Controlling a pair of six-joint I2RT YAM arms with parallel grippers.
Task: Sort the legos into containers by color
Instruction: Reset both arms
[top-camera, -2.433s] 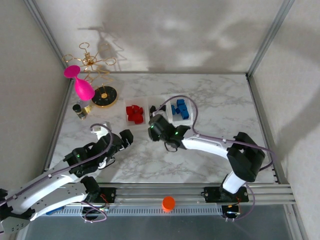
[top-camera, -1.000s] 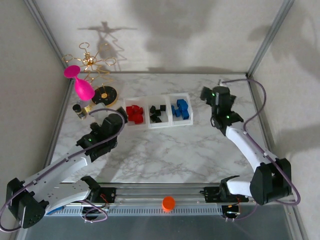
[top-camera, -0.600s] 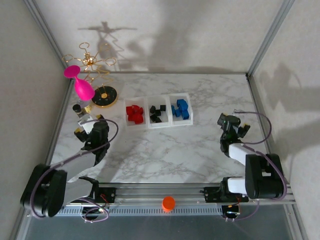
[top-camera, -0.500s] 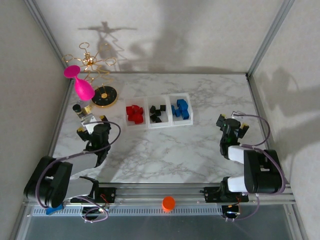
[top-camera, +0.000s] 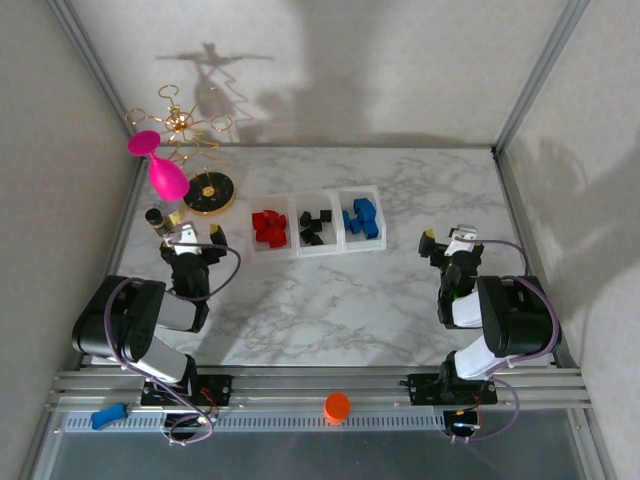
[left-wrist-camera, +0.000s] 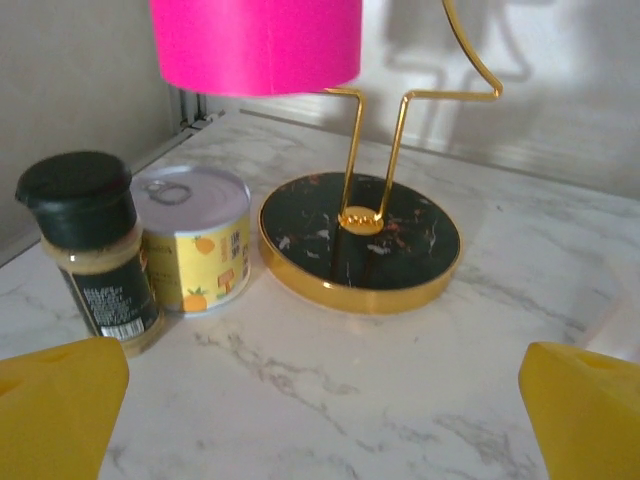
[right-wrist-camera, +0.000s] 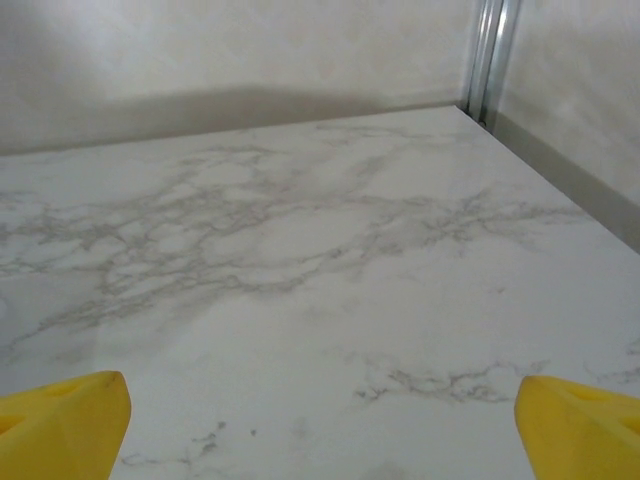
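Three clear white-rimmed containers (top-camera: 320, 252) stand in a row at the table's centre back. Red legos (top-camera: 268, 227) lie in the left bin, black legos (top-camera: 316, 226) in the middle one, blue legos (top-camera: 360, 218) in the right one. My left gripper (top-camera: 190, 238) is folded back at the left, apart from the bins, open and empty, with bare marble between its yellow fingertips (left-wrist-camera: 60, 405). My right gripper (top-camera: 449, 239) sits at the right, likewise open and empty, with its yellow fingertips (right-wrist-camera: 580, 425) wide apart over marble.
A round black-and-gold stand base (left-wrist-camera: 360, 240) with a pink cup (left-wrist-camera: 255, 45) on its wire stands ahead of the left gripper, beside a small can (left-wrist-camera: 195, 235) and a spice jar (left-wrist-camera: 90, 245). An orange cap (top-camera: 337, 406) rests on the front rail.
Both arms have pulled back from the bins and folded down toward their bases at either side. The left gripper stayed open, and the right one opened wider. The bricks in the bins have not moved.
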